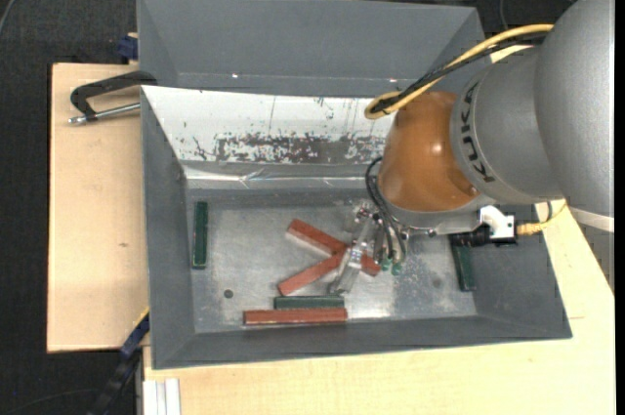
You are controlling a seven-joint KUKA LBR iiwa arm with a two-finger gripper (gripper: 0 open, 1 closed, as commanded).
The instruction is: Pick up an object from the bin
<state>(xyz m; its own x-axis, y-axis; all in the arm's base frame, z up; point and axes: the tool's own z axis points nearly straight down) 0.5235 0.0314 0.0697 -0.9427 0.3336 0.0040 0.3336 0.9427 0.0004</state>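
The floor of the grey metal bin (161, 208) is bare on the left, between the dark green stick (199, 233) by the left wall and the crossed red-brown sticks (311, 234) in the middle. The tool (356, 257) and the big grey and orange arm (430, 159) fill the right side. A long red-brown stick (293, 316) lies along the front wall.

Robotics lab, KUKA arm (552, 105), metal bin (293, 37)

the only lettering that could be read was the brand name kuka (477, 145), printed in dark letters running sideways on the grey arm (552, 101) casing.
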